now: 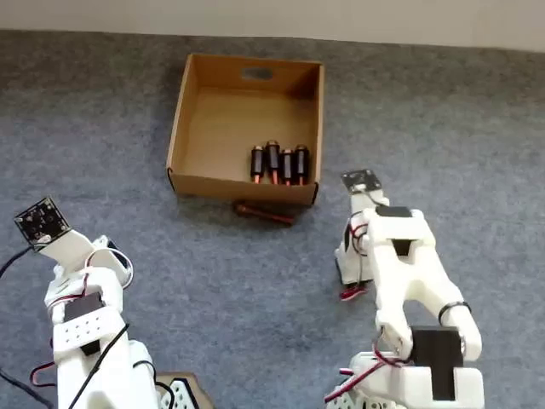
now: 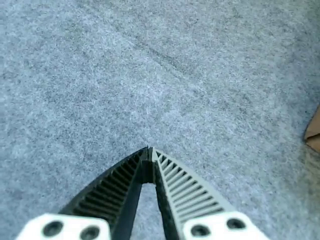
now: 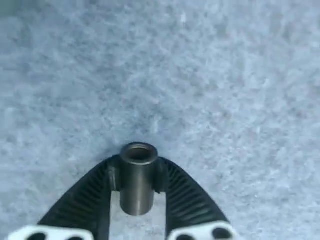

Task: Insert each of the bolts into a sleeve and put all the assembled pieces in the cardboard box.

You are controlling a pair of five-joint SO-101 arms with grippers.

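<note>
The cardboard box [image 1: 183,128] stands open at the far middle of the grey carpet, with several assembled pieces [image 1: 279,164] lying side by side near its front wall. One reddish bolt [image 1: 264,213] lies loose on the carpet just outside that front wall. My right gripper [image 3: 137,162] is shut on a dark metal sleeve [image 3: 136,180], held just above the carpet with its open end facing the camera. The right arm [image 1: 400,256] stands to the right of the bolt. My left gripper [image 2: 149,150] is shut with nothing in it, over bare carpet at the near left.
The left arm [image 1: 81,298] stands at the near left, well away from the box. A brown cardboard corner [image 2: 314,132] shows in the left wrist view. Red wires [image 1: 353,292] hang beside the right arm.
</note>
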